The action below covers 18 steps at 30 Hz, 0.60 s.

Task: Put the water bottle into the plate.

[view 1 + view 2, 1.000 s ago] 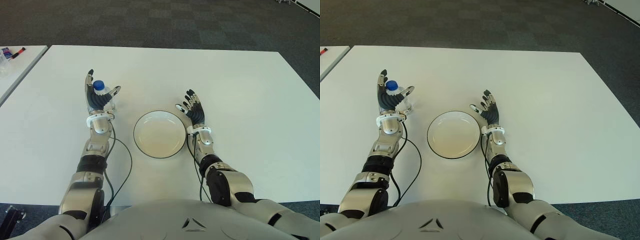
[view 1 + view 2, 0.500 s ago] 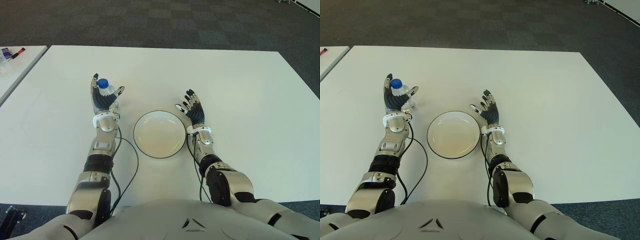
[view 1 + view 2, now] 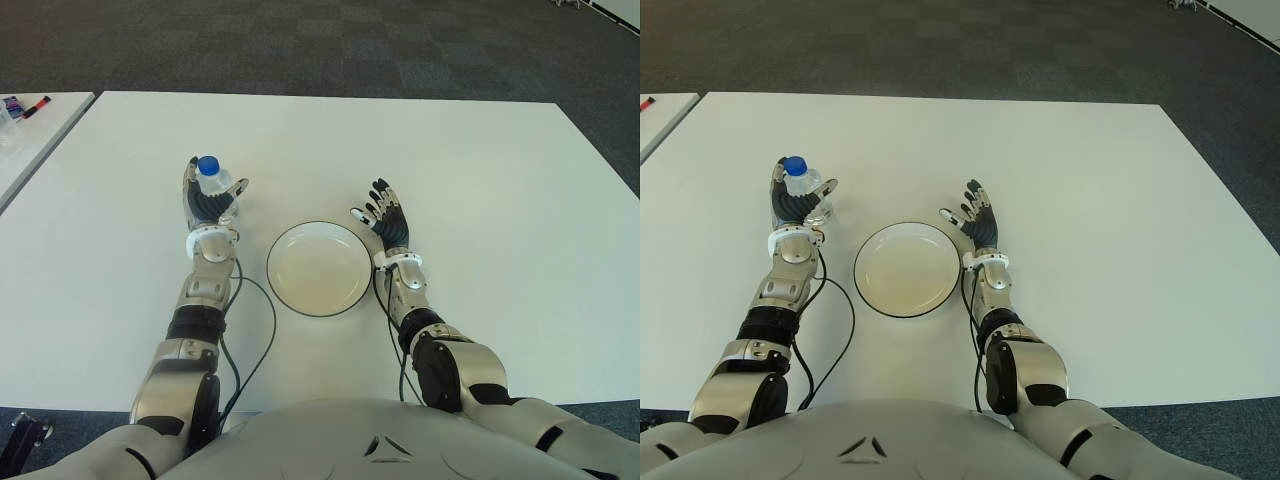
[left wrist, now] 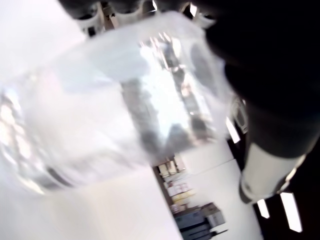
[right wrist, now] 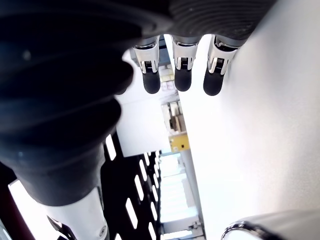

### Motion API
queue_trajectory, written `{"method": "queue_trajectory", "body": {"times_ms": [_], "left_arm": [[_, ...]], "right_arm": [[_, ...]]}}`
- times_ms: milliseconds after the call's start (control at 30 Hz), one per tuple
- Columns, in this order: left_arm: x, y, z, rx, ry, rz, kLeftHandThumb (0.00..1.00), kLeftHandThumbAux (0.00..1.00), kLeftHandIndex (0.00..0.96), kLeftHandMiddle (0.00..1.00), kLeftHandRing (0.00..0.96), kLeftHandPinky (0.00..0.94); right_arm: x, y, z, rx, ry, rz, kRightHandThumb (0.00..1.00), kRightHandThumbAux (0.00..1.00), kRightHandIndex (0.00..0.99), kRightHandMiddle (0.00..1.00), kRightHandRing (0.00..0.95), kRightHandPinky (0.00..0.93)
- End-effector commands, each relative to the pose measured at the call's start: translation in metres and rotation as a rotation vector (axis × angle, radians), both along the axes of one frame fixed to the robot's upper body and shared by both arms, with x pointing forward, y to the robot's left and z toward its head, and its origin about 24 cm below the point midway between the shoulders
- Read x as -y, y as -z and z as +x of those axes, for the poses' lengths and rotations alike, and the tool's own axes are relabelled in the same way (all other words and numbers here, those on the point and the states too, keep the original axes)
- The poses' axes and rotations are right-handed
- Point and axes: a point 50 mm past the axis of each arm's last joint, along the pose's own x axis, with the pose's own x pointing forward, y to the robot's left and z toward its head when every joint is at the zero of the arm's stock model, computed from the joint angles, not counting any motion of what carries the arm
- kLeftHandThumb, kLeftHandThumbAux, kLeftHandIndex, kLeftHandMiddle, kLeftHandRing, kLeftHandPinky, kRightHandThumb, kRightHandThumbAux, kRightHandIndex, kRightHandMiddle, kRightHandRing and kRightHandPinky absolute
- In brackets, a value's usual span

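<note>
A clear water bottle (image 3: 215, 182) with a blue cap (image 3: 208, 165) stands upright on the white table (image 3: 480, 180), left of the plate. My left hand (image 3: 208, 205) is right against it from the near side, palm to the bottle, fingers and thumb still spread around it. In the left wrist view the bottle (image 4: 130, 105) fills the picture, between fingertips (image 4: 95, 20) and thumb. The white plate (image 3: 318, 270) with a dark rim lies between my hands and holds nothing. My right hand (image 3: 390, 220) shows just right of the plate, fingers relaxed and empty.
A black cable (image 3: 262, 330) loops on the table from my left forearm toward the plate's near left. A second table (image 3: 30, 140) with markers (image 3: 30, 104) stands at the far left. Dark carpet lies beyond the table's far edge.
My left hand has moved right, up to the bottle, so the bottle now sits between thumb and fingers, which are still spread. The right hand and plate have not moved.
</note>
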Motion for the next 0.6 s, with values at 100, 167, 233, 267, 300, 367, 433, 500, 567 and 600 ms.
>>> {"method": "queue_trajectory", "body": {"times_ms": [100, 167, 233, 267, 300, 367, 433, 500, 567, 600], "left_arm": [[0.001, 0.005, 0.005, -0.034, -0.007, 0.017, 0.0, 0.716, 0.052, 0.049, 0.013, 0.0], [0.001, 0.007, 0.007, -0.039, -0.009, 0.009, 0.0, 0.716, 0.051, 0.049, 0.014, 0.0], [0.001, 0.009, 0.008, -0.047, -0.01, 0.005, 0.0, 0.715, 0.05, 0.049, 0.015, 0.0], [0.001, 0.011, 0.008, -0.051, -0.011, 0.005, 0.0, 0.714, 0.049, 0.05, 0.016, 0.0], [0.001, 0.012, 0.008, -0.054, -0.011, 0.004, 0.0, 0.712, 0.047, 0.05, 0.017, 0.0], [0.001, 0.014, 0.008, -0.063, -0.017, 0.008, 0.0, 0.711, 0.046, 0.052, 0.018, 0.002], [0.0, 0.015, 0.008, -0.066, -0.022, 0.007, 0.0, 0.71, 0.045, 0.053, 0.018, 0.004], [0.001, 0.016, 0.008, -0.061, -0.03, -0.008, 0.0, 0.712, 0.048, 0.058, 0.022, 0.016], [0.001, 0.017, 0.008, -0.055, -0.037, -0.022, 0.0, 0.717, 0.051, 0.063, 0.028, 0.027], [0.001, 0.018, 0.008, -0.056, -0.046, -0.023, 0.0, 0.719, 0.053, 0.064, 0.03, 0.031]], "right_arm": [[0.002, 0.03, -0.024, -0.163, 0.006, 0.008, 0.052, 0.867, 0.058, 0.051, 0.046, 0.098], [0.002, 0.03, -0.023, -0.164, 0.005, 0.005, 0.053, 0.866, 0.057, 0.05, 0.045, 0.098], [0.003, 0.03, -0.023, -0.165, 0.004, 0.003, 0.055, 0.865, 0.056, 0.049, 0.045, 0.098], [0.003, 0.03, -0.023, -0.165, 0.004, 0.003, 0.056, 0.865, 0.054, 0.049, 0.045, 0.1], [0.003, 0.03, -0.023, -0.165, 0.004, 0.003, 0.057, 0.864, 0.054, 0.048, 0.045, 0.101], [0.003, 0.03, -0.023, -0.165, 0.004, 0.004, 0.058, 0.864, 0.053, 0.049, 0.045, 0.101], [0.003, 0.03, -0.024, -0.165, 0.004, 0.005, 0.059, 0.865, 0.053, 0.049, 0.046, 0.101], [0.003, 0.03, -0.024, -0.164, 0.004, 0.008, 0.059, 0.868, 0.052, 0.05, 0.046, 0.1], [0.003, 0.03, -0.023, -0.164, 0.004, 0.01, 0.054, 0.873, 0.053, 0.051, 0.046, 0.1], [0.003, 0.03, -0.023, -0.164, 0.004, 0.011, 0.05, 0.875, 0.054, 0.051, 0.046, 0.1]]}}
